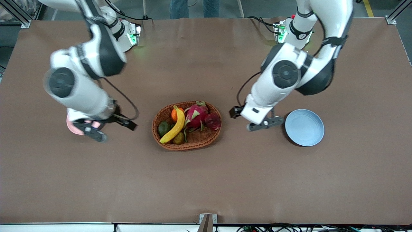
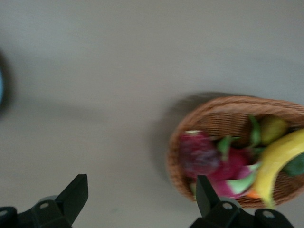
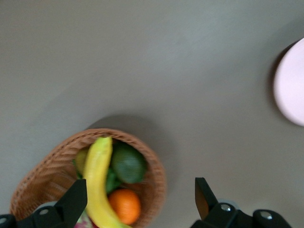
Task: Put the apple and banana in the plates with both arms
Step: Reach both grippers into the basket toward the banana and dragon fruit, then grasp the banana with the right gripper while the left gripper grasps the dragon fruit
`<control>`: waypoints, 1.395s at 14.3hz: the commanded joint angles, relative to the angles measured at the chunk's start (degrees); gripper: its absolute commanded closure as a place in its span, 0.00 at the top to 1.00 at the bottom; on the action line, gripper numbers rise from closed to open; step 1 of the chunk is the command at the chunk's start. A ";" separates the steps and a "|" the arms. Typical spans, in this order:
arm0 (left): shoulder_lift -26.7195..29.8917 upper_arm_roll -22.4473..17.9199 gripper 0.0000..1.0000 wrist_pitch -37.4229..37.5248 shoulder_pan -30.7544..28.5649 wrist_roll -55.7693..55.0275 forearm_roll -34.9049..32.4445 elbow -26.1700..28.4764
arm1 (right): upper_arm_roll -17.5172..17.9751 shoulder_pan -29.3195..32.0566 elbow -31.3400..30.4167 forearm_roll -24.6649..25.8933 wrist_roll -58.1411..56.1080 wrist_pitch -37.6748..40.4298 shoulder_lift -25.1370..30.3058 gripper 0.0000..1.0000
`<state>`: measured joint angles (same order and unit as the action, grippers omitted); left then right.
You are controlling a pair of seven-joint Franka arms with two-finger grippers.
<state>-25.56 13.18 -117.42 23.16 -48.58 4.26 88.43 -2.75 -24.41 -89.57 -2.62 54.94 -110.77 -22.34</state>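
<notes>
The yellow banana (image 1: 175, 125) and the dark red apple (image 1: 212, 121) lie in a brown wicker basket (image 1: 167, 143) at mid-table. The light blue plate (image 1: 304, 127) sits toward the left arm's end. The pale pink plate (image 1: 72, 126) sits toward the right arm's end, mostly hidden under the right arm. My left gripper (image 1: 264, 124) is open and empty over the table between basket and blue plate. In its wrist view (image 2: 141, 195) the apple (image 2: 197, 153) and banana (image 2: 278, 164) show. My right gripper (image 1: 91, 131) is open and empty over the table between basket and pink plate. Its wrist view (image 3: 140, 199) shows the banana (image 3: 97, 178) and pink plate (image 3: 290, 90).
The basket also holds a pink dragon fruit (image 1: 195, 116), an orange (image 1: 175, 113), a dark green avocado (image 1: 163, 128) and a small brownish fruit (image 1: 178, 138). Brown cloth covers the table.
</notes>
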 commanded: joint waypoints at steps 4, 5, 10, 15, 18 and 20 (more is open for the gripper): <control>-7.04 -0.35 1.00 -13.27 5.49 -9.15 0.84 -1.69 | -0.67 -5.03 2.98 -0.54 16.85 -10.96 -11.74 1.00; -7.92 -0.35 1.00 -13.45 5.58 -10.55 0.84 -1.60 | -0.59 -5.47 4.21 -0.54 17.47 -10.96 -13.76 1.00; -10.12 -0.44 1.00 -13.54 6.11 -13.29 0.84 -0.89 | -0.59 -7.05 6.51 -0.54 18.45 -11.40 -18.96 0.90; -12.67 -0.44 1.00 -14.67 6.37 -13.64 0.75 -0.98 | -0.50 -7.06 6.51 -1.86 17.66 -11.31 -19.41 0.38; -14.25 -0.44 1.00 -16.52 7.07 -13.64 0.49 -0.98 | -0.41 -6.10 7.65 -2.12 17.57 -10.43 -19.06 0.02; -14.52 -0.44 1.00 -16.70 7.16 -14.52 0.40 -0.98 | -0.32 -4.17 9.66 -4.57 15.30 -7.29 -18.53 0.01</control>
<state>-39.56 13.17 -133.62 29.68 -61.77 4.28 88.28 -3.43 -30.85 -82.19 -4.74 72.47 -121.31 -41.46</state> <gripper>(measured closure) 0.000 0.608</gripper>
